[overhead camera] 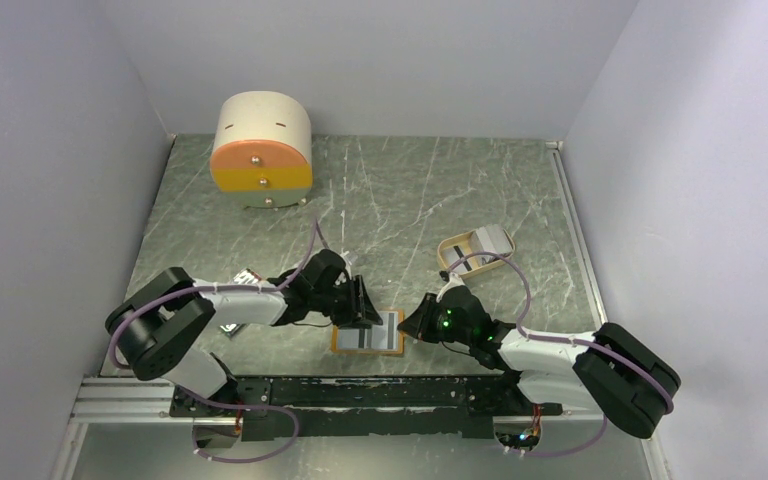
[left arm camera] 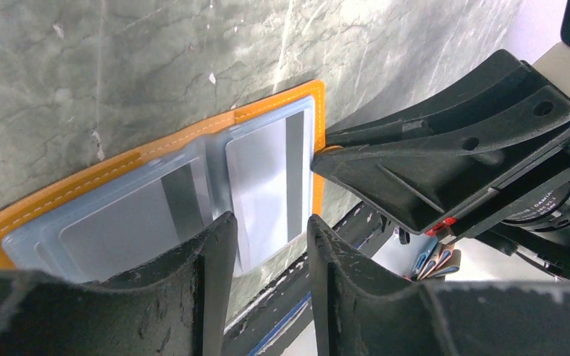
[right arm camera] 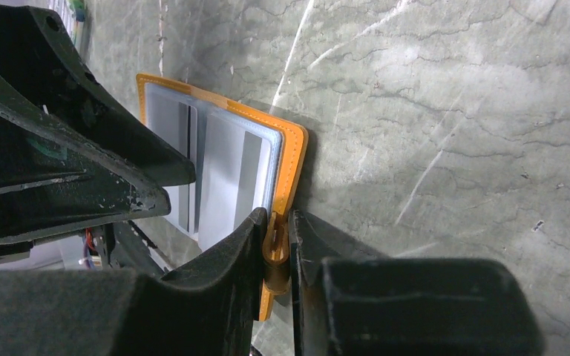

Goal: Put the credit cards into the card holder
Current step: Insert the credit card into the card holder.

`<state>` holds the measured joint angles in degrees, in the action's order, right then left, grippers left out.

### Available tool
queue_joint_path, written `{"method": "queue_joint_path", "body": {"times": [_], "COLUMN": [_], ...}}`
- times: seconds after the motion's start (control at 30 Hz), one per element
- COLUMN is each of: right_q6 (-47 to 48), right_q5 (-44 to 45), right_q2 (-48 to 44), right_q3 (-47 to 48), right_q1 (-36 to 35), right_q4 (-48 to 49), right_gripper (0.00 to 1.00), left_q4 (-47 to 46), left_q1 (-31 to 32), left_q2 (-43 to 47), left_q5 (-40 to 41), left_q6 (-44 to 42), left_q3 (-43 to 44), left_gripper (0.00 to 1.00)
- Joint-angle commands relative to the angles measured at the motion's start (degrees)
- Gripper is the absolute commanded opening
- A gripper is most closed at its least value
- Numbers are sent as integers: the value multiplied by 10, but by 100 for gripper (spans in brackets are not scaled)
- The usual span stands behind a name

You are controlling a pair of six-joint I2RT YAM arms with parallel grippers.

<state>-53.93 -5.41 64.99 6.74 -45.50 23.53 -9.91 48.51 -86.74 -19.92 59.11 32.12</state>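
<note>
Drawer box (overhead camera: pixel 260 150) far back on the left, cream drum with an orange front, well apart from the action. Nearer in, left end effector (overhead camera: pixel 360 300) low over the green marbled table (overhead camera: pixel 410 190), reaching in from the left. Fingers (left arm camera: pixel 208 282) parted to a moderate gap, nothing pinched between them, tips just above the back half of the card holder (overhead camera: pixel 368 334).

Card holder lying open and flat near the front edge of the table, between the two arms. Orange stitched border all round, pale blue sleeves facing up. Two credit cards tucked in side by side: left-hand card (left arm camera: pixel 119 230) grey with a dark stripe, right-hand card (left arm camera: pixel 267 185) the same, showing through the gap of the left fingers. Cannot tell whether that right-hand card is fully seated.

Over to the right edge of the holder: right end effector (right arm camera: pixel 278 219) narrowed down tight, clamped on the orange snap tab (right arm camera: pixel 274 256), pinning the holder in place. Left and right end effectors close together across the holder, almost touching.

Further back on the right, tan oval tray (overhead camera: pixel 457 245), with a pale card (overhead camera: pixel 492 240) resting in it, well apart from both arms.
</note>
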Motion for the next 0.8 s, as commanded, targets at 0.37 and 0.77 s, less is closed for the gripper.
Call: {"method": "queue_joint_path", "body": {"times": [0.37, 0.77], "right_q6": [10, 6], "right_q5": [7, 11], "right_q2": [-3, -6], "right_q3": [1, -2], "right_q1": [1, 1], "right_q4": [-24, -24], "right_gripper": [20, 20], "left_q4": [-46, -83], "left_q1": [7, 15], "left_q2": [-37, -44], "left_q5": [-22, -37], "left_q6": [-13, -4], "left_q3": [29, 25], "left_gripper": [44, 43]}}
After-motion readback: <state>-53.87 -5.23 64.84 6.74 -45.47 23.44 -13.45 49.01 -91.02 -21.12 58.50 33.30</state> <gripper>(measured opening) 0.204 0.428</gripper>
